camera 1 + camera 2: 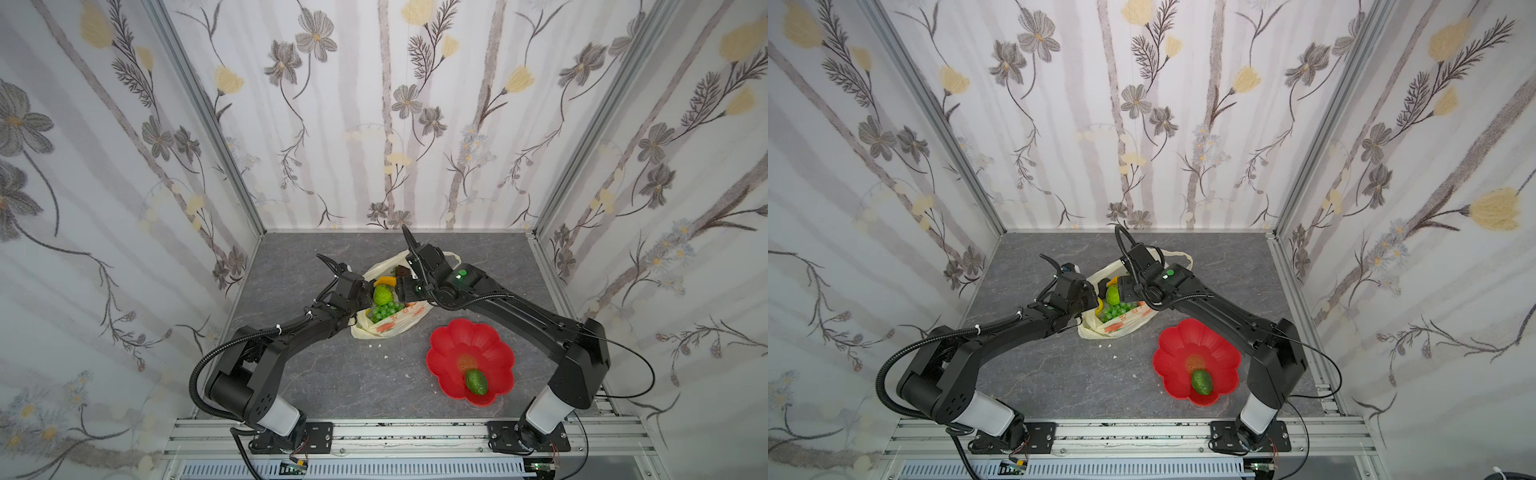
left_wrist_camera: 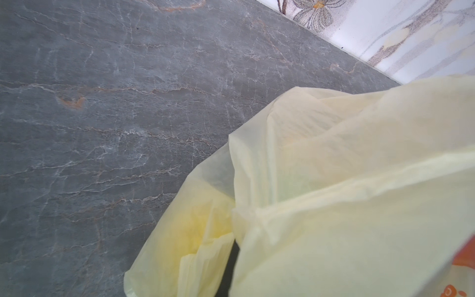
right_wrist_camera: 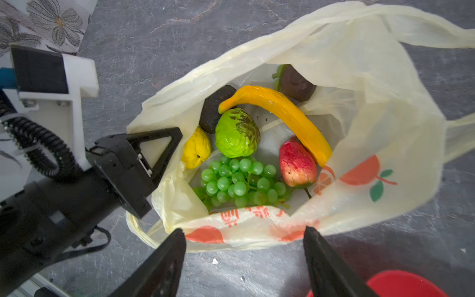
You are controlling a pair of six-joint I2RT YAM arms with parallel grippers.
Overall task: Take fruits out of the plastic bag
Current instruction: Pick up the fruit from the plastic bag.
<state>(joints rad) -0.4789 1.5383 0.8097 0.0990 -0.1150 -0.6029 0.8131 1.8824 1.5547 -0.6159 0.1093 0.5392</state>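
Left tool (image 3: 172,140): pinching rim of plastic bag (image 3: 372,77). Right tool (image 3: 244,237): spread, above bag mouth. Inside bag: green grape bunch (image 3: 239,182), yellow banana (image 3: 290,115), red pear (image 3: 297,164).

Consisted of two arms, left arm (image 1: 299,328) and right arm (image 1: 532,320), both cased in matte black angular shells. Wore a white rounded sleeve (image 1: 282,413) near each base, above black mounting plates (image 1: 318,434) fixed with small screws. Showed a small green light (image 1: 462,274) on the right arm. Trailed a ribbed black hose (image 1: 193,376), bound with a white cable tie (image 1: 279,330), and a thin black cable (image 3: 110,236). Ended in the left gripper (image 3: 178,131), with hollow triangular black fingers (image 3: 164,159), and the right gripper (image 3: 244,231), with black tapering ones. Bore a white bracket (image 3: 77,84) behind the left gripper.
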